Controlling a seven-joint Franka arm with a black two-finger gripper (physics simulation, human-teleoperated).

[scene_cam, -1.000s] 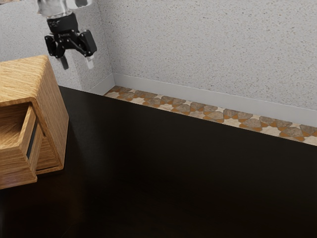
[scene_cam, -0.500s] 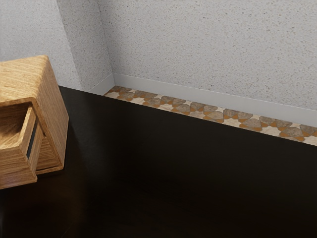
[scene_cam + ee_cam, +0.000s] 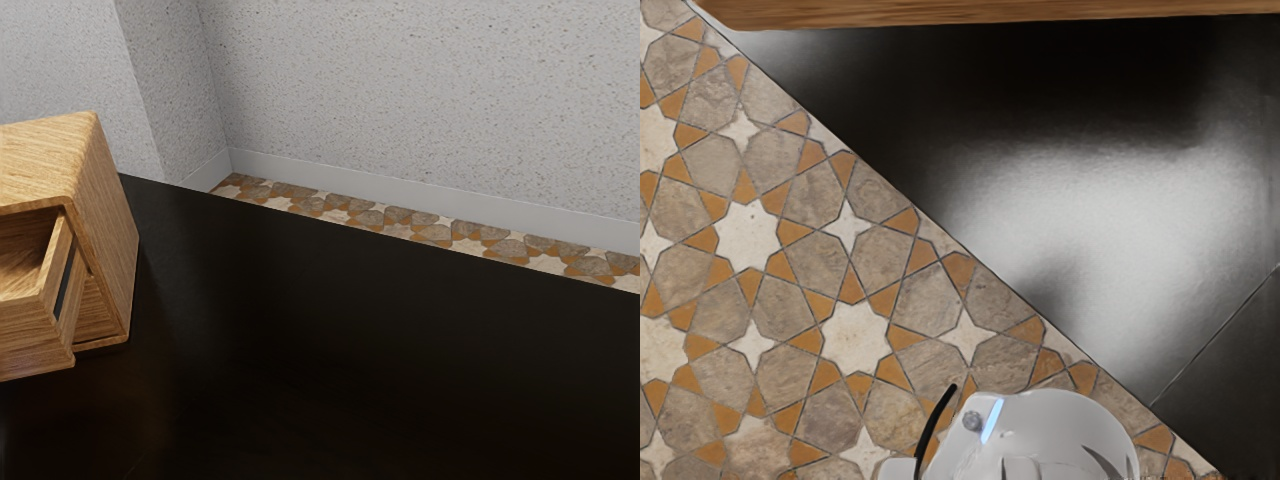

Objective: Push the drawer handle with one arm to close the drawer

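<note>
Here's the drawer (image 3: pixel 28 338), jutting towards about seven o'clock in the exterior view: probably light, stiff wood; push mid-front, squarely! Gripper wide or narrow? Can't tell.

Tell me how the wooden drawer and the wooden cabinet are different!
The drawer has an open top, so you can peek inside, but the cabinet has a solid top. The drawer sticks partway out, while the cabinet stands around its back part. The drawer is smaller than the cabinet. Both are light brown with wood grain.
</note>
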